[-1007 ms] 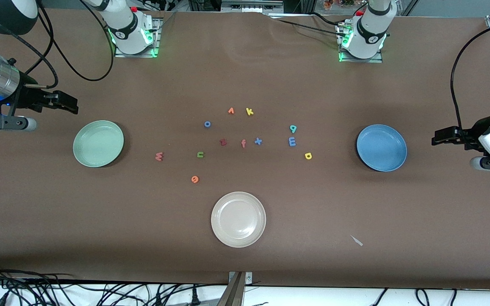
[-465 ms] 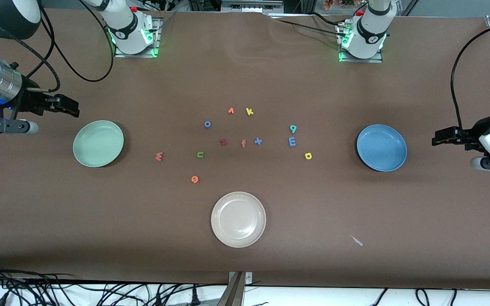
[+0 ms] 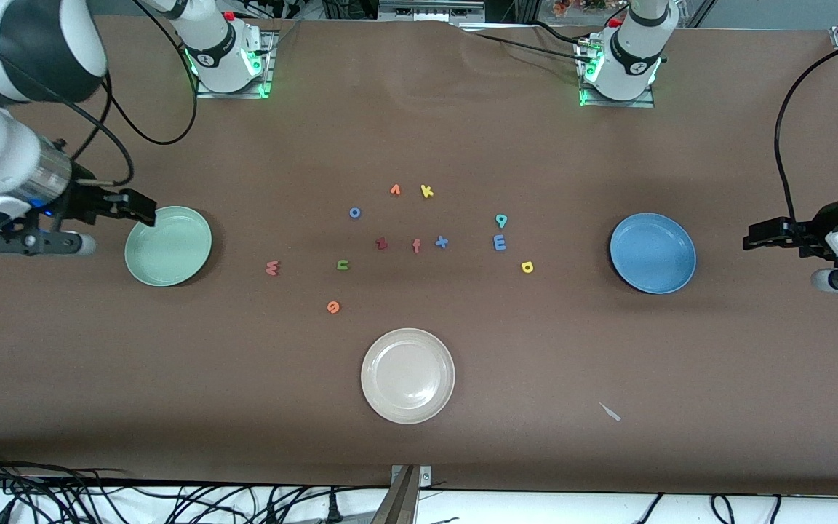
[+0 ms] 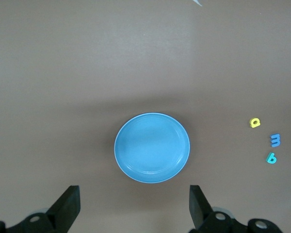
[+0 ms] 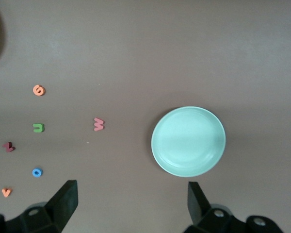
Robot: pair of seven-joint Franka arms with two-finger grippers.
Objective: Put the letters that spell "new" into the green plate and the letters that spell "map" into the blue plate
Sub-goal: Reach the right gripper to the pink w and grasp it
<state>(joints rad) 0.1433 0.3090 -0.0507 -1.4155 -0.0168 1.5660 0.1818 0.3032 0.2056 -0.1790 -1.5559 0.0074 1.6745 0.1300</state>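
Letters lying loose on the worktop (image 3: 99, 378), none plated. Hovering wide and empty: right claw (image 3: 144, 209) over the green plate (image 3: 168, 246) rim, left claw (image 3: 757, 236) waiting beside the blue plate (image 3: 652, 252). Opening step; next, reaching for the red-pink w (image 3: 272, 268) nearest the green plate.

Front view: high above the table (image 3: 99, 378), facing both arm bases, whole surface covered. Left wrist view: straight down, centred on the blue plate (image 4: 152, 147), also seen from the front (image 3: 652, 252). Right wrist view: straight down on the green plate (image 5: 188, 141), likewise shared with the front (image 3: 168, 246).
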